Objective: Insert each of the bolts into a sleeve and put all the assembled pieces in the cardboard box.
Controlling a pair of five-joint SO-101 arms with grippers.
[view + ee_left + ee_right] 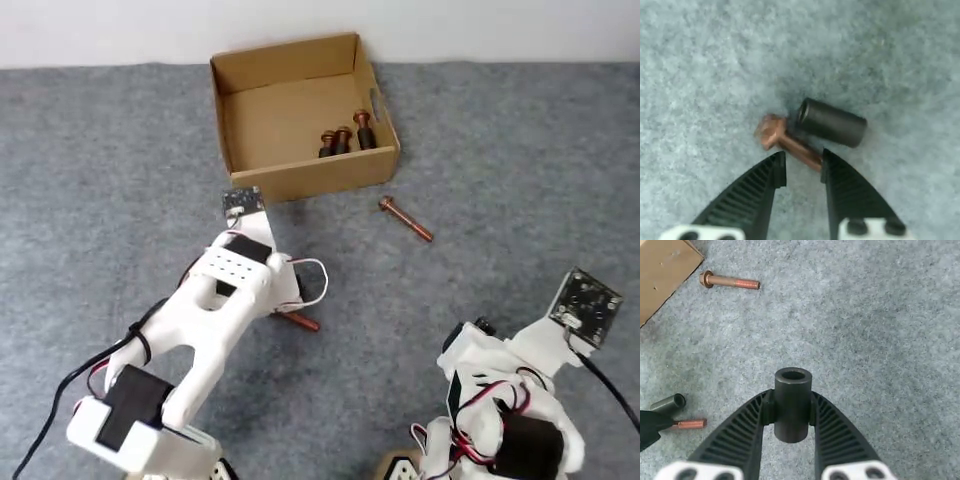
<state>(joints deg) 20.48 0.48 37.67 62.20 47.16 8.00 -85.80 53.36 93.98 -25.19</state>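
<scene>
Careful: your left fingers narrowly straddle the copper hex-head bolt on the grey table, beside a black cylindrical sleeve; closing skewed could roll it. Right fingers clamp a second black sleeve.

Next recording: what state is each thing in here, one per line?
Cardboard box: open-topped, holding three assembled pieces.
Assembled pieces: bolts seated in sleeves, inside the box.
Far bolt: loose on the carpet near the box, no sleeve.
Near bolt: lying on the carpet, no sleeve.
Lying sleeve: on its side beside the near bolt, empty.
Held sleeve: empty, clamped.
Left gripper: open, straddling the near bolt's shank.
Right gripper: shut on the held sleeve.
</scene>
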